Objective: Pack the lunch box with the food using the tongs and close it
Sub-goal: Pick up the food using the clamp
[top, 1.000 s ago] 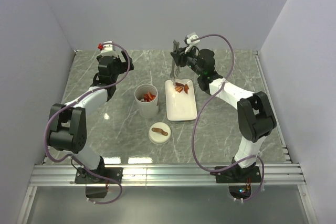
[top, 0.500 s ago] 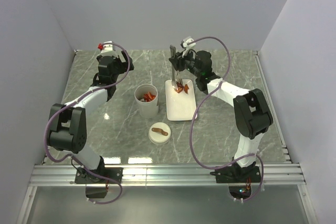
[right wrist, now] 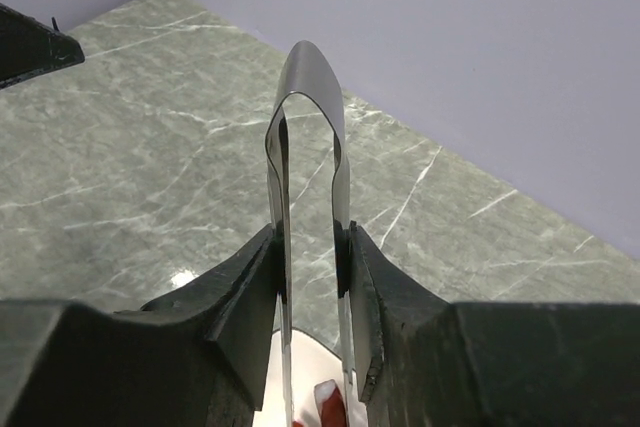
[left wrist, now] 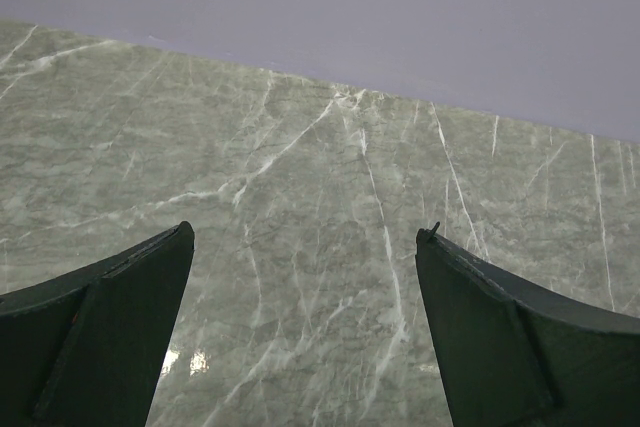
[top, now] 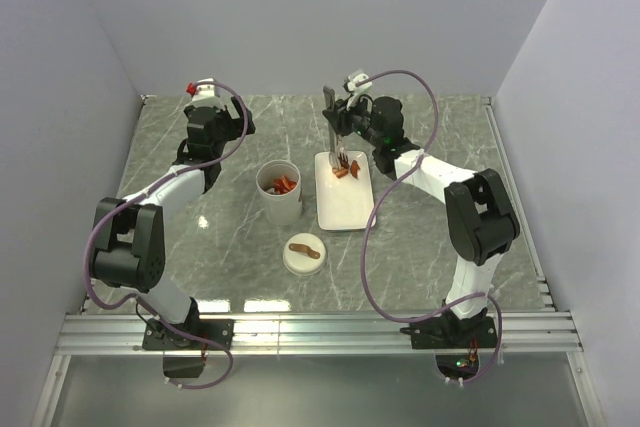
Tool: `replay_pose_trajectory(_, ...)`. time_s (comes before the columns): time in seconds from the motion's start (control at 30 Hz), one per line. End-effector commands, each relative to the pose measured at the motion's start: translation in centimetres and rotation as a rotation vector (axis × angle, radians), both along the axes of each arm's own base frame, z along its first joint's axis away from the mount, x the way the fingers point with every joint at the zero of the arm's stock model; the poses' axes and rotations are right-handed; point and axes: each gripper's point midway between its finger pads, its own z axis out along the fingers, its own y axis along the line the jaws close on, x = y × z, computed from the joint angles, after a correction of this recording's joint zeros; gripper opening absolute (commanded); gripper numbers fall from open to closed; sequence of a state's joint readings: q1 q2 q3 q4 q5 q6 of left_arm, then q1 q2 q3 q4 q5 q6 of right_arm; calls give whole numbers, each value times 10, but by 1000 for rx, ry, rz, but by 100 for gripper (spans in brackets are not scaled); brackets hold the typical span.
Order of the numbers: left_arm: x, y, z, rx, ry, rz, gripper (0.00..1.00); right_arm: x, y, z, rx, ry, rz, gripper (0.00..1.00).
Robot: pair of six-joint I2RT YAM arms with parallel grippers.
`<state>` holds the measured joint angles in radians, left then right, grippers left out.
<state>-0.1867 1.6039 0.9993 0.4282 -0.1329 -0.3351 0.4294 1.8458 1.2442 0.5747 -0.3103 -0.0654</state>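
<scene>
Marble table [top: 200,237], R gripper [right wrist: 310,277] clamping tongs [right wrist: 305,77] upright over plate [top: 345,209] w/ food [top: 343,168], L gripper [left wrist: 305,317] spread wide

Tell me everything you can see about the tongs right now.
The tongs are slim, shiny grey metal: two thin arms joined in a rounded bend. They stand roughly upright, bend on top, tips down over the far end of the white plate by the red food pieces. The right gripper pinches both arms from the outside, squeezing them close together. Whether the tips hold a piece cannot be told.
</scene>
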Motion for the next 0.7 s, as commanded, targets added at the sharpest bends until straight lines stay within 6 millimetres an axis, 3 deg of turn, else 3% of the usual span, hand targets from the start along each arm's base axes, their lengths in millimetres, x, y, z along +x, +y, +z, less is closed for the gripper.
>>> replay_pose_trajectory(0.0,9,2,22,-12,-57,11,99,-1,-9,47,20,-102,-28,17)
replay_pose_trajectory(0.2,8,2,23,-11,-59,11,99,-15,-16,84,43,-168,-38,15)
replay_pose_trajectory(0.47,8,2,23,-11,-59,11,99,-32,-16,104,55,-205,-32,14)
replay_pose_trajectory(0.67,9,1,22,-11,-56,6,100,-53,-9,136,92,-249,16,14)
